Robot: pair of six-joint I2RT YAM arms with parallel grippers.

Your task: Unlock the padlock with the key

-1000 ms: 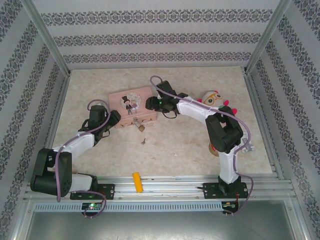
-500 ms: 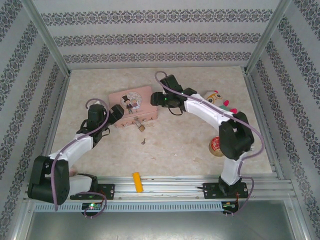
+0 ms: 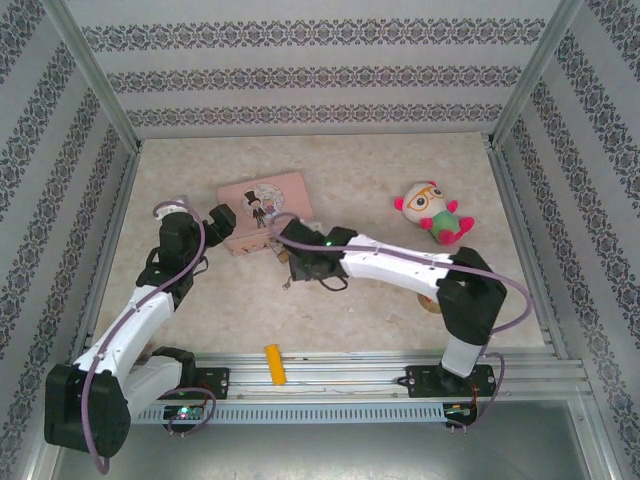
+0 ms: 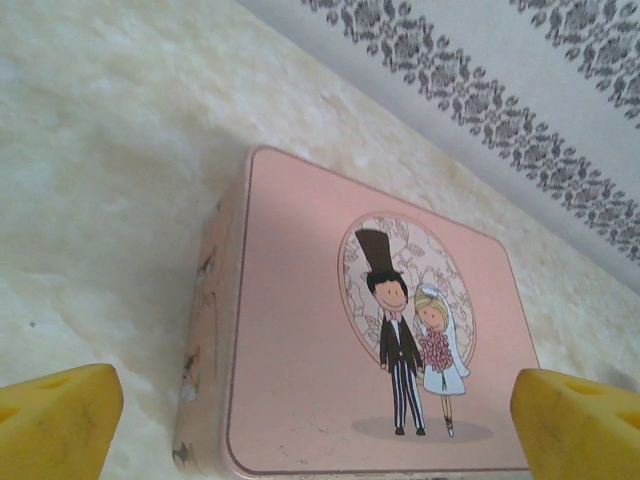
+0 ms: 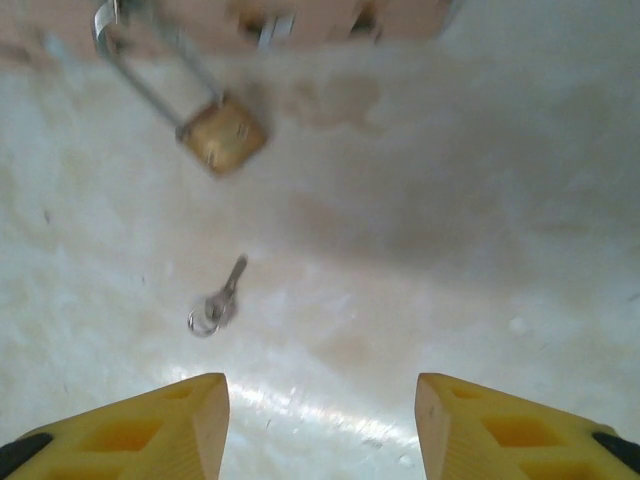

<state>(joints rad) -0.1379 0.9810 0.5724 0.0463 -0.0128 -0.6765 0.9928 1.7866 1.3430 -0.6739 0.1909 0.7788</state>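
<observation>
Between the right jaws, half open and empty, lies bare counter (image 5: 420, 250). Just beyond them is the key (image 5: 222, 300), likely a light, stiff, slippery sliver lying flat and probably best pinched at its ringed head. Farther on, the padlock (image 5: 222, 135) rests against the pink tin (image 4: 370, 340), which the left jaws face, spread wide and holding nothing.

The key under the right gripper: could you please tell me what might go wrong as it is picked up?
The key lies flat on the table, off-centre from the open right gripper; the fingers may nudge it rather than pinch it. The padlock is hooked to the pink tin only by its shackle, so it may swing away later.
</observation>
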